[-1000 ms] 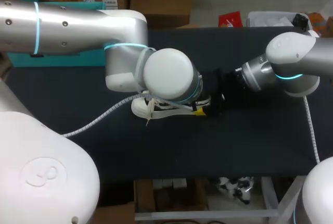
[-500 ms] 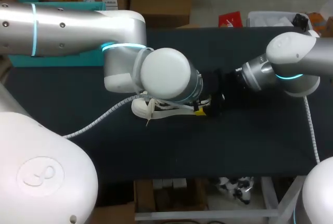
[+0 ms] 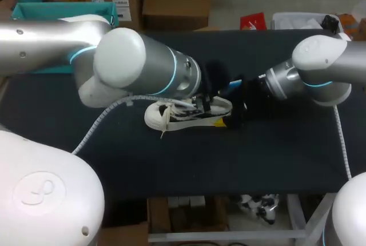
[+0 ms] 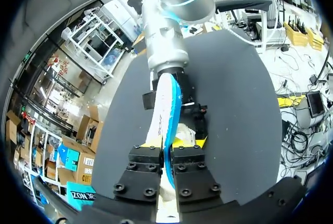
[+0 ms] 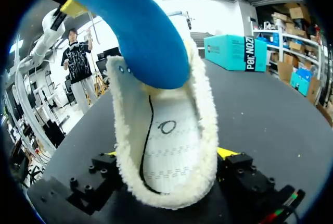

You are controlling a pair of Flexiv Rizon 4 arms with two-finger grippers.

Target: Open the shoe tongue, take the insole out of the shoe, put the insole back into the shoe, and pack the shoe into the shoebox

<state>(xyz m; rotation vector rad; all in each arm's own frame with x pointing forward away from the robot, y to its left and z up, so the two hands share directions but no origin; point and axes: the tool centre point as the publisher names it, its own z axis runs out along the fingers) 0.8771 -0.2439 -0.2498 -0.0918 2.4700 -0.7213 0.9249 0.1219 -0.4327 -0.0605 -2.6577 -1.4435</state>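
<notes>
A white lace-up shoe [image 3: 177, 121] lies on its sole in the middle of the black table [image 3: 269, 154], toe to the left. My right gripper [image 3: 239, 111] holds its heel; in the right wrist view the fleece-lined shoe [image 5: 171, 146] sits between both fingers of the right gripper [image 5: 169, 153]. My left gripper [image 4: 166, 153] is shut on the blue insole [image 4: 169, 114], which rises on edge out of the shoe's fleece opening [image 4: 184, 132]. The insole [image 5: 140, 36] curves up over the heel, and its blue end [image 3: 231, 84] shows above the shoe. The teal shoebox [image 3: 63, 10] stands at the back left.
My left arm [image 3: 137, 74] lies across the table's left half and hides part of the shoebox and the shoe's tongue. Loose laces [image 3: 166, 125] trail off the shoe's toe. A grey cable [image 3: 103, 120] hangs from the left arm over the table.
My left gripper has closed on the insole and the arm has drawn back to the left, lifting the insole's heel end out of the shoe. The right arm has kept still.
</notes>
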